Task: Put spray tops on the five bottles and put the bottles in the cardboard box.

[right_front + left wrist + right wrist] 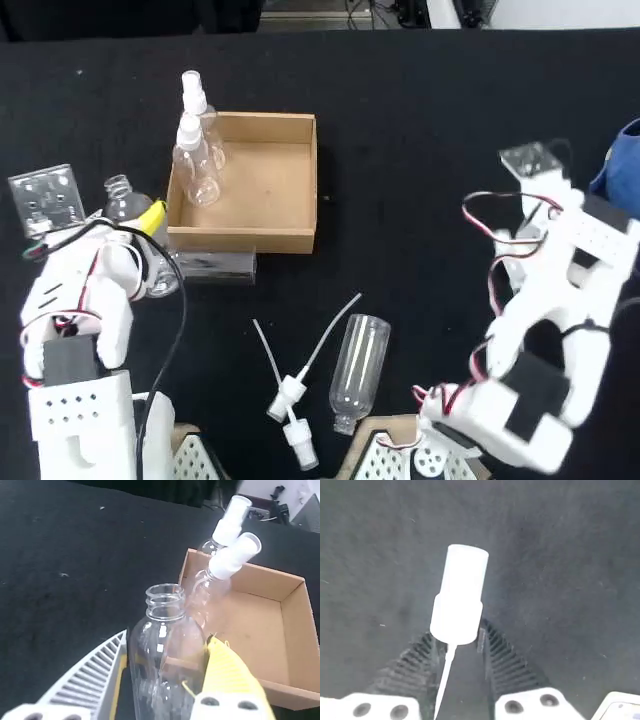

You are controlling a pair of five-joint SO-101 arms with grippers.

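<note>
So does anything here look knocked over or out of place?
Nothing looks broken or spilled. One uncapped bottle lies on its side on the table beside two loose spray tops, and the two capped bottles stand upright at the left side of the cardboard box.

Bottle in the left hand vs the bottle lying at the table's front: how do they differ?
Grip: the held bottle is clamped in the left hand; the lying bottle is free.
Pose: the held bottle is mouth-up; the lying bottle is on its side.
Place: the held bottle is beside the cardboard box; the lying bottle is next to two loose spray tops.
Shared: both are clear, with no spray top on.
</note>
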